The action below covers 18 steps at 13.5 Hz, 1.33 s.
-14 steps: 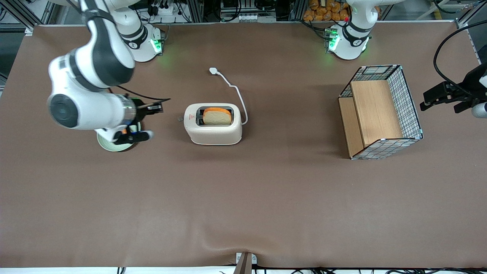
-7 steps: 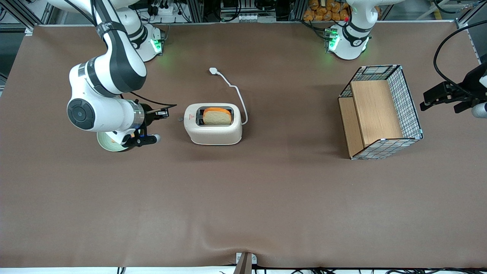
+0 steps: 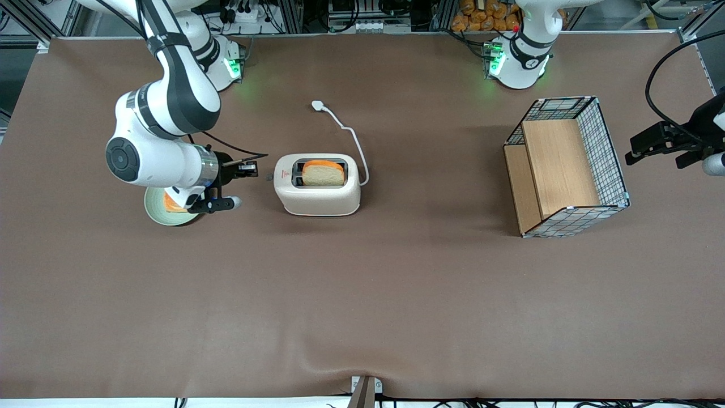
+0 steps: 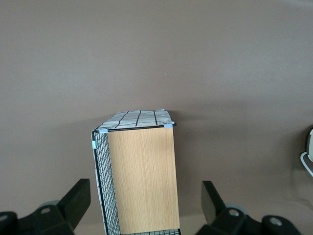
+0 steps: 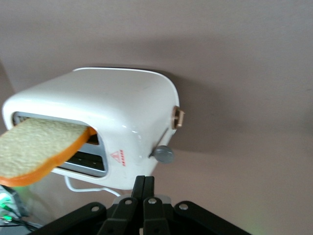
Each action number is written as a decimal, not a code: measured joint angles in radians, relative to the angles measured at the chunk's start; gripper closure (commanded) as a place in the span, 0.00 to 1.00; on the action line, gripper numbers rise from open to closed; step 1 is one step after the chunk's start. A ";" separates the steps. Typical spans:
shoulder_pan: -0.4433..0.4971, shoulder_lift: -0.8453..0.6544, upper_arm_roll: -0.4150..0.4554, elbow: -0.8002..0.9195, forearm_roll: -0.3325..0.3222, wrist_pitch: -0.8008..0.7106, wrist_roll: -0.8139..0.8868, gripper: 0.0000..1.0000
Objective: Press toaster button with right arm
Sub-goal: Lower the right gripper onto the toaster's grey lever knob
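Observation:
The cream-white toaster [image 3: 317, 195] stands mid-table with a bread slice [image 3: 323, 173] upright in one slot. Its small grey toaster button [image 3: 268, 177] sticks out of the narrow end that faces the working arm. The right arm's gripper [image 3: 252, 169] is shut and empty, its tips a short gap from that end and slightly farther from the front camera than the button. In the right wrist view the closed fingertips [image 5: 145, 182] point at the toaster [image 5: 112, 110], close to the grey button [image 5: 163, 154], without touching it. The bread slice [image 5: 39, 152] juts from the slot.
A pale green plate [image 3: 156, 211] with an orange-edged slice [image 3: 170, 202] lies under the right arm's wrist. The toaster's white cord and plug [image 3: 318, 105] trail toward the robot bases. A wire-mesh basket with wooden panels [image 3: 566, 164] [image 4: 142, 176] stands toward the parked arm's end.
The right arm has moved slightly toward the toaster, lowering the gripper and shutting it just short of the toaster's narrow end. The toaster and bread have not moved.

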 measured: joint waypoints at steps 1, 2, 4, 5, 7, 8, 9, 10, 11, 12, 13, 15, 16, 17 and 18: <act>0.000 -0.001 0.000 -0.013 0.023 0.018 -0.012 1.00; 0.000 -0.001 0.000 -0.023 0.033 0.028 -0.023 1.00; -0.001 -0.002 -0.002 -0.051 0.074 0.048 -0.071 1.00; -0.006 -0.002 -0.005 -0.071 0.116 0.058 -0.115 1.00; -0.032 -0.002 -0.009 -0.096 0.178 0.063 -0.197 1.00; -0.044 -0.002 -0.011 -0.103 0.189 0.063 -0.217 1.00; -0.052 -0.002 -0.011 -0.108 0.198 0.063 -0.230 1.00; -0.055 -0.002 -0.011 -0.113 0.207 0.063 -0.238 1.00; -0.057 -0.002 -0.011 -0.116 0.214 0.063 -0.246 1.00; -0.060 -0.002 -0.011 -0.120 0.227 0.064 -0.256 1.00; -0.064 -0.002 -0.011 -0.124 0.247 0.064 -0.276 1.00; -0.075 -0.002 -0.011 -0.143 0.294 0.064 -0.330 1.00; -0.083 -0.002 -0.011 -0.155 0.319 0.064 -0.356 1.00; -0.089 -0.002 -0.011 -0.165 0.332 0.064 -0.376 1.00; -0.093 -0.002 -0.011 -0.171 0.339 0.064 -0.390 1.00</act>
